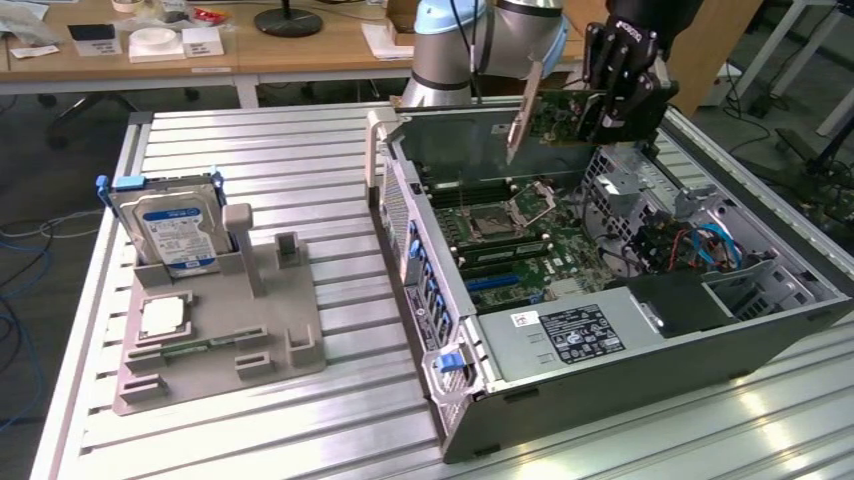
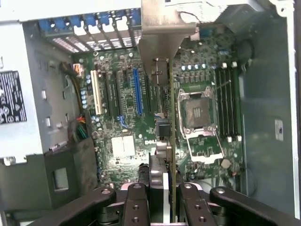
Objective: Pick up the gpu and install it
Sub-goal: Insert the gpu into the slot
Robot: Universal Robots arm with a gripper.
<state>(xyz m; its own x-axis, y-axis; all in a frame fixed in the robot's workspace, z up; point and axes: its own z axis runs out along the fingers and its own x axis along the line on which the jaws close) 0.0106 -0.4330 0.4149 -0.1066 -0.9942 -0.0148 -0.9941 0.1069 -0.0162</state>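
The gpu [image 1: 558,118] is a thin green-brown card with a silvery bracket [image 1: 527,105] at one end. It hangs in the air above the open computer case [image 1: 441,270], over the motherboard [image 1: 521,235]. My gripper [image 1: 617,100] is shut on its far end. In the wrist view the gpu [image 2: 162,99] runs edge-on away from the gripper [image 2: 164,190], with its bracket [image 2: 162,33] toward the case's rear slots. The card lies over the board between the blue slot [image 2: 138,92] and the empty processor socket [image 2: 197,113].
A grey fixture plate [image 1: 220,335] at the exterior view's left holds an upright hard drive [image 1: 167,225] with a blue label and a small square chip [image 1: 163,315]. The power supply [image 1: 574,335] fills the case's near end. Blue cables [image 1: 707,245] lie inside the case.
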